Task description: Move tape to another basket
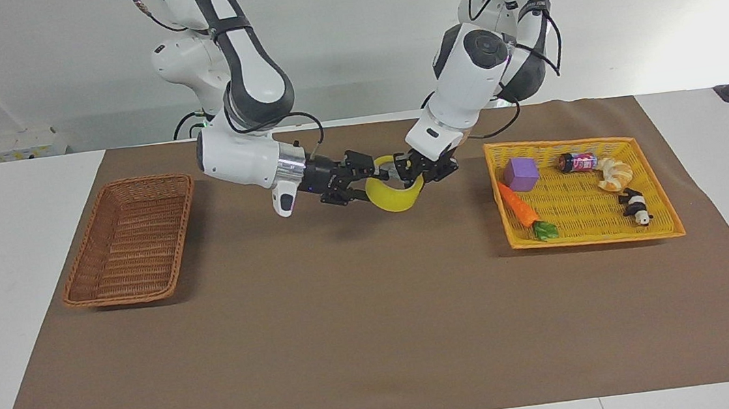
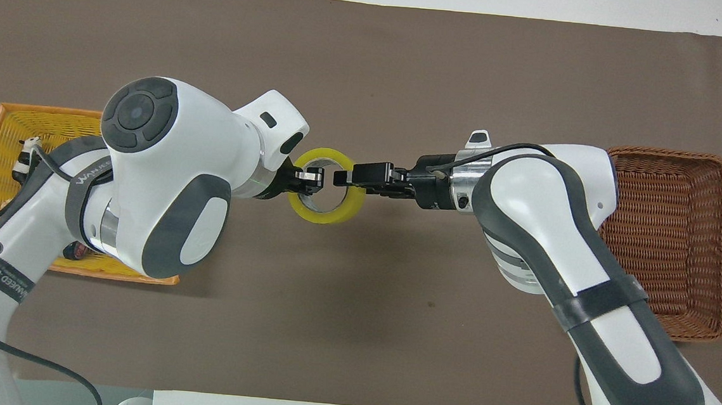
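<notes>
The yellow tape (image 1: 395, 199) hangs in the air over the middle of the brown mat; it also shows in the overhead view (image 2: 325, 213). My left gripper (image 1: 402, 171) (image 2: 308, 178) is shut on the tape's wall at the side toward the left arm's end. My right gripper (image 1: 367, 178) (image 2: 345, 178) is level with it, fingers open and straddling the tape's wall at the side toward the right arm's end. The dark-brown wicker basket (image 1: 128, 241) (image 2: 669, 243) stands empty at the right arm's end of the table.
The bright yellow flat tray (image 1: 588, 239) (image 2: 43, 118) lies at the left arm's end. It holds a purple cube (image 1: 521, 173), a carrot (image 1: 520, 207), a small jar (image 1: 578, 161), a croissant (image 1: 615, 174) and a panda figure (image 1: 636, 206).
</notes>
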`<state>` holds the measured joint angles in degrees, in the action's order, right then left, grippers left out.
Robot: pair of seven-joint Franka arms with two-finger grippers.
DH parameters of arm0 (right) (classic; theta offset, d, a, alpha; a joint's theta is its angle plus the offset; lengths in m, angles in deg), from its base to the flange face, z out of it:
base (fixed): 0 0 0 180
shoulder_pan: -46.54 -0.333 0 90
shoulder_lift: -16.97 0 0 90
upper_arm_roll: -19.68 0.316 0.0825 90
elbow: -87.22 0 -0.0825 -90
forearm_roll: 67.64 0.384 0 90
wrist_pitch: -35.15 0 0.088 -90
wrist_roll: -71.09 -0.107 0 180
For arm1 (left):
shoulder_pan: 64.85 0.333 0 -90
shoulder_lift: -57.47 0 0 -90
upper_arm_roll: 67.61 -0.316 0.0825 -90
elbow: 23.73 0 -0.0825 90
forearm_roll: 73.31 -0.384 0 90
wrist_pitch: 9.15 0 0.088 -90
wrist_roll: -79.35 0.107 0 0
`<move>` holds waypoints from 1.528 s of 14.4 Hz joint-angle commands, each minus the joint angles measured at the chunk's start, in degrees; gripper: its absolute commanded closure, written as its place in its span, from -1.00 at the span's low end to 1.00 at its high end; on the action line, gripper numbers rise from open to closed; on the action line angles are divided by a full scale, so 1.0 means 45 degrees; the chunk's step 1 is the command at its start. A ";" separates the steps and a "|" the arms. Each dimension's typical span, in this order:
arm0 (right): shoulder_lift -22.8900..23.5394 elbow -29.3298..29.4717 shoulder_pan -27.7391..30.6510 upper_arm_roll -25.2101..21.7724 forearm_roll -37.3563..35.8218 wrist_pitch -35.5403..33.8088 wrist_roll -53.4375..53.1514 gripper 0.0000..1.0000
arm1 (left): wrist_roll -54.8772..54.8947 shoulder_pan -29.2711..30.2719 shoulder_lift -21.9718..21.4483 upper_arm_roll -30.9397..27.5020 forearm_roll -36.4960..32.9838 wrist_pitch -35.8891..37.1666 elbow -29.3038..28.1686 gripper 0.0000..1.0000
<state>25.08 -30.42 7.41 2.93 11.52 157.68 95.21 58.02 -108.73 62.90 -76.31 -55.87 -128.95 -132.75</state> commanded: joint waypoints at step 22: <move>-0.0473 0.0498 0.4331 -0.0126 -0.2963 -0.4293 0.1882 0.99 | 0.4265 0.6681 -0.1264 -0.0605 -0.2975 0.4122 0.2567 -0.99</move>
<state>24.29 -28.15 21.81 2.14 -0.69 142.96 100.42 73.58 -81.43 57.50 -79.87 -66.61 -111.51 -120.79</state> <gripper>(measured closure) 0.458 0.000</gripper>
